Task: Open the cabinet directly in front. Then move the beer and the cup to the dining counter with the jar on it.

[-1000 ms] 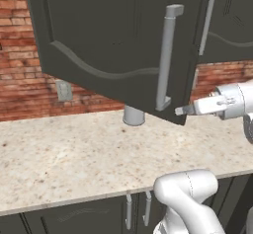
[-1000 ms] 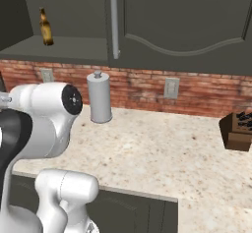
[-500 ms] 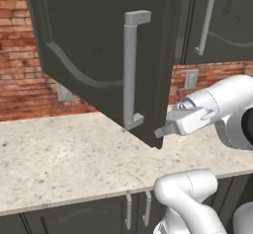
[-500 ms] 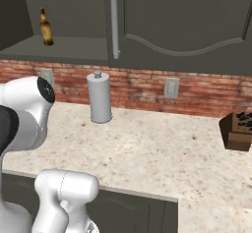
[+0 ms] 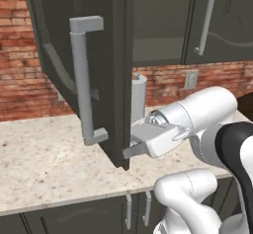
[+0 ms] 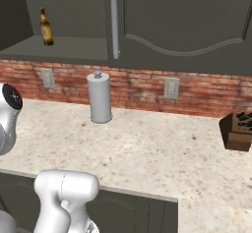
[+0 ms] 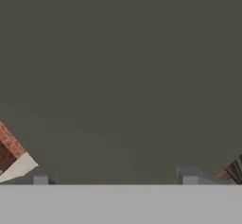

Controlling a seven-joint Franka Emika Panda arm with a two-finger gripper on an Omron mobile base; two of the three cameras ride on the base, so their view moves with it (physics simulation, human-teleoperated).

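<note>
My fingers [image 5: 129, 151] sit against the inner face of the open cabinet door [image 5: 106, 70], near its lower free edge. Jaws spread wide, nothing held between them; in the hand view both tips [image 7: 40, 179] rise at the bottom, far apart, with flat dark panel just ahead.

Door stands swung well out from the cabinet, edge toward the left base camera. Its bar handle [image 5: 84, 82] runs vertical on the outer face, the far side from my fingers.

Key relation: the beer [image 6: 46, 27] stands upright on the open shelf [image 6: 59, 47], up and back from my fingers, long axis vertical, near the shelf's back. The door lies between hand and handle, not between hand and shelf. My judgement: the reach goes up and inward past the door edge.

Cup: I cannot find it in these views.

Below the shelf, a grey canister [image 6: 99, 97] on the counter [image 6: 162, 143] by the brick wall.

Versus a second ago: door swung farther open, hand moved with it, jaws slightly narrower.
</note>
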